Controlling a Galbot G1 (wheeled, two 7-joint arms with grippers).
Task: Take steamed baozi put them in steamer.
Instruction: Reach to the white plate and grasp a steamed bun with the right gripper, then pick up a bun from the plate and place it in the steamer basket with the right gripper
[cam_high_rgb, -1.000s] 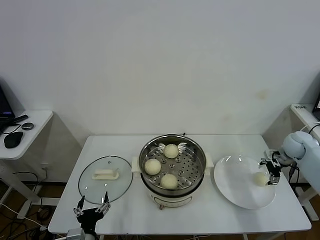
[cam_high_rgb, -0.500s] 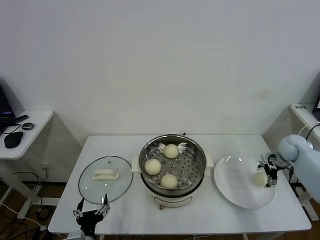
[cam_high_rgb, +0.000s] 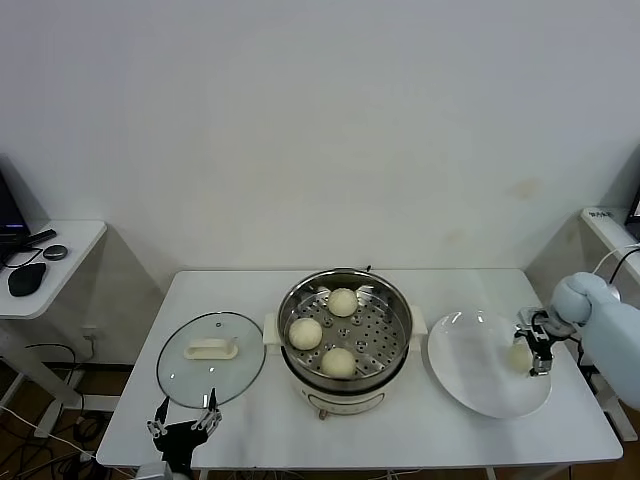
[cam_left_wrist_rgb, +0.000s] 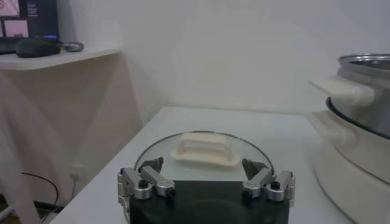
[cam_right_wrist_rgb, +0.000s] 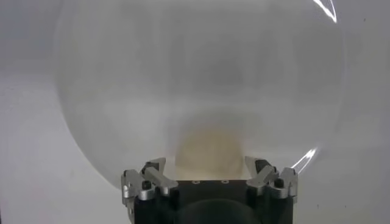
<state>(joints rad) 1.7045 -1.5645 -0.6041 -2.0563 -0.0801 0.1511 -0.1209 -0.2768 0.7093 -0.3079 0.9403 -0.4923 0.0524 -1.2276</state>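
Observation:
The steamer (cam_high_rgb: 345, 278) stands mid-table with three steamed baozi (cam_high_rgb: 342, 301) on its perforated tray. A fourth baozi (cam_high_rgb: 518, 356) lies on the white plate (cam_high_rgb: 470, 372), near its right side. My right gripper (cam_high_rgb: 534, 350) is down at that bun, open. In the right wrist view the bun (cam_right_wrist_rgb: 209, 149) sits between the spread fingers of the right gripper (cam_right_wrist_rgb: 205, 164), which are not closed on it. My left gripper (cam_high_rgb: 184, 408) waits open at the table's front left, just before the glass lid.
The glass lid (cam_high_rgb: 210, 358) with its white handle (cam_left_wrist_rgb: 204, 149) lies flat left of the steamer (cam_left_wrist_rgb: 359, 79). A side table (cam_high_rgb: 50, 250) with a mouse stands at far left. Another table edge (cam_high_rgb: 605, 225) is at far right.
My right gripper has shifted slightly left and lower, closer around the bun on the plate. The left gripper has sunk a little toward the front edge.

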